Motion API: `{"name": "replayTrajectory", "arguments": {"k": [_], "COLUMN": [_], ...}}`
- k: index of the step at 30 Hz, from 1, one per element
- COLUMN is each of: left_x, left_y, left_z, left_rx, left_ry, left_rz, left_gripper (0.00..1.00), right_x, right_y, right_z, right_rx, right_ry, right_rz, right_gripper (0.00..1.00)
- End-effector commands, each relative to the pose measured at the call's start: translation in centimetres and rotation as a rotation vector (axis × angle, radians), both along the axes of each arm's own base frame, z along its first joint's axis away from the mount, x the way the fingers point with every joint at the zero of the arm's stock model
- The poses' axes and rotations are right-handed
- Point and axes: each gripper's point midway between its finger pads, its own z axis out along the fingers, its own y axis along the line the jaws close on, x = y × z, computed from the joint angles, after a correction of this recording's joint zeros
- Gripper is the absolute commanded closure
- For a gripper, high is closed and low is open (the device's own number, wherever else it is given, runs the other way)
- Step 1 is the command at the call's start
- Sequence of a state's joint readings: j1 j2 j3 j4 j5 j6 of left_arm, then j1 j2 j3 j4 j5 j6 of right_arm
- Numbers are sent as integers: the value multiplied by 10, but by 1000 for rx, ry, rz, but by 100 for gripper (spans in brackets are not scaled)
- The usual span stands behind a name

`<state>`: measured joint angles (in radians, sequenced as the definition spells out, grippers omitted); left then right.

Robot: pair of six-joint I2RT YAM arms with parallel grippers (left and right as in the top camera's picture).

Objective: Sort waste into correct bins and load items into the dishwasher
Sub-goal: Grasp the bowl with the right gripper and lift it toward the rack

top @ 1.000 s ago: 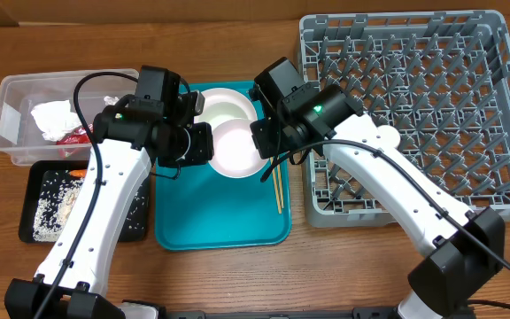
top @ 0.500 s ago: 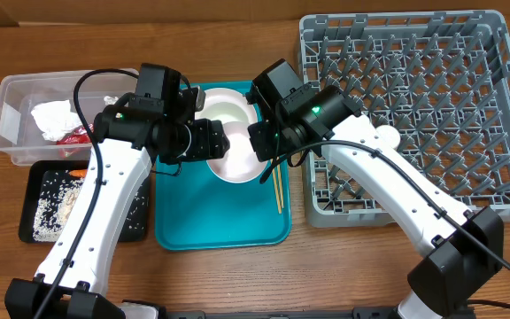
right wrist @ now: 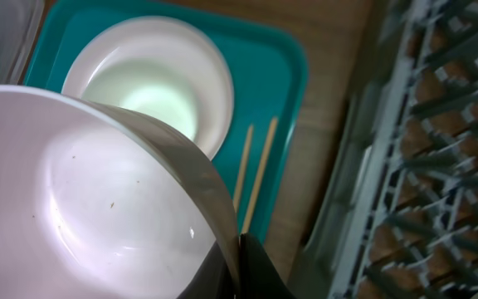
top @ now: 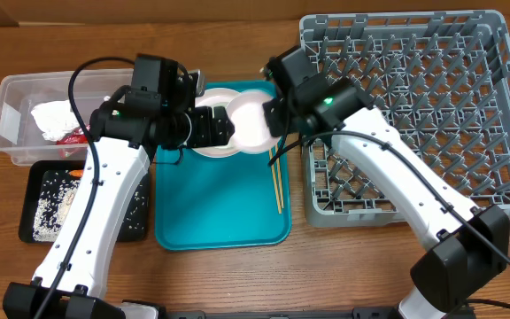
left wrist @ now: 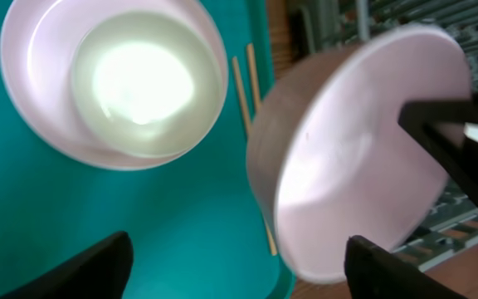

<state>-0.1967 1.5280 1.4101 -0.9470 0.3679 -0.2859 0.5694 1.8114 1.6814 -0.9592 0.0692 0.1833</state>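
My right gripper (top: pixel 271 117) is shut on the rim of a white bowl (top: pixel 251 124), which hangs tilted over the back right of the teal tray (top: pixel 220 217). In the right wrist view the bowl (right wrist: pixel 81 199) fills the lower left, its rim pinched between the fingers (right wrist: pixel 256 270). My left gripper (top: pixel 222 127) stands open just left of it, fingers (left wrist: pixel 98 266) wide apart and touching nothing. A white plate with a bowl in it (left wrist: pixel 114 79) rests on the tray. Chopsticks (top: pixel 277 182) lie at the tray's right edge. The grey dishwasher rack (top: pixel 414 115) stands to the right.
A clear tub (top: pixel 11 97) at the far left holds a white tissue (top: pixel 53 115) and a red wrapper (top: pixel 78 135). In front of it a black tray (top: pixel 135 221) holds rice (top: pixel 51 199) and an orange carrot piece (top: pixel 76 171).
My left gripper has opened and let go of the white bowl. The right gripper has carried the bowl up and back, a little towards the rack.
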Motion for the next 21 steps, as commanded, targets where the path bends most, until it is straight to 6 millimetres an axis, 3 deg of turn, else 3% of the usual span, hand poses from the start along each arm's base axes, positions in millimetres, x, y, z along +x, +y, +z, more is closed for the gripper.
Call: {"name": "replayTrajectory", "arguments": {"k": [1,3,7,11,21], "left_x": [8,9,10,10,10], "left_y": [-17,-18,-17,-17,-17], "left_z": [26,28,27,27,27], "left_rx": [-88,-97,-88,-88,-88], "left_ry": [-72,-83,-84,-84,-83], "left_rz": [-66,-70,-65,-65,-65], "left_gripper": [5,0,0,0,0], "right_x": [28,40,66,90,125], "right_y": [-24,-28,-42,-68,-121], "right_z": [18,24,41,61,101], "right_rx": [-8,15,36,-12,-151], "right_ry": [-103,-138,-239,-371,-602], "right_rz": [-96,-120,-181,-296,-459], "right_gripper": [96,96,96,96,96]}}
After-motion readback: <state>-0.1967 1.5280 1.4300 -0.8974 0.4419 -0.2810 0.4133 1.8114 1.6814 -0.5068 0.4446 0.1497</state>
